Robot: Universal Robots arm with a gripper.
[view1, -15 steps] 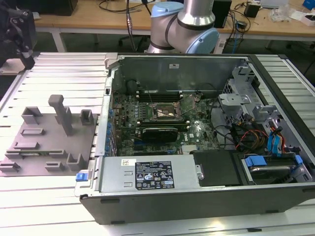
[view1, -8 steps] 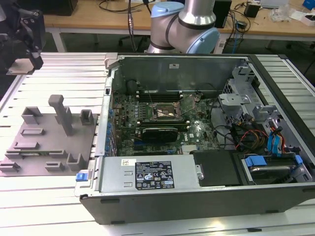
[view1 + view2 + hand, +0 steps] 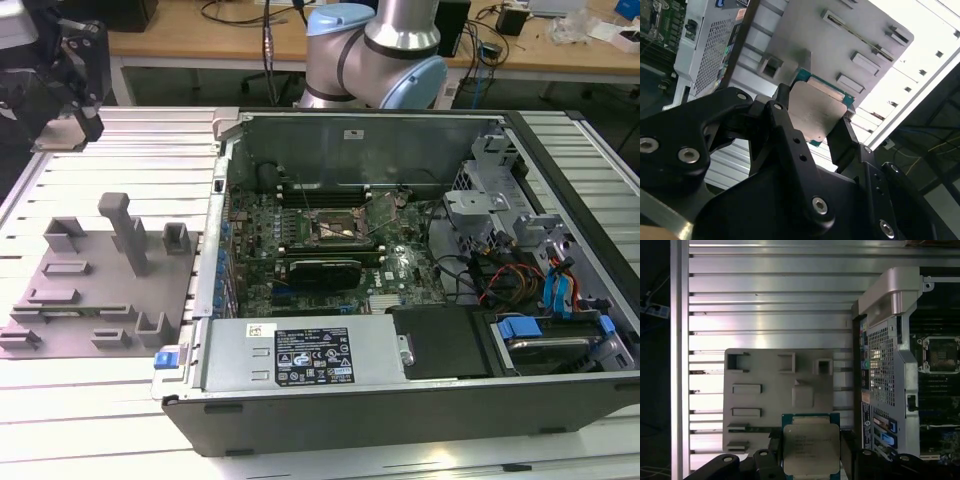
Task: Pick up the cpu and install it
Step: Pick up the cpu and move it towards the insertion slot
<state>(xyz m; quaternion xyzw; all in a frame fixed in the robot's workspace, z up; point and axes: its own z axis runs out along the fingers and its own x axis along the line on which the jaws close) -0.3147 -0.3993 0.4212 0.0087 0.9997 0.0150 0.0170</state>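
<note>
Wood desk (image 3: 160, 38) w/ cables (image 3: 236, 12), slatted table (image 3: 100, 410)

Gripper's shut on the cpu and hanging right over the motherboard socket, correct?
Wrong on position. The gripper is shut on the cpu, but it hangs outside the computer case, near the grey tray on the slatted table, as the first wrist view shows. The socket sits off to one side.
</note>
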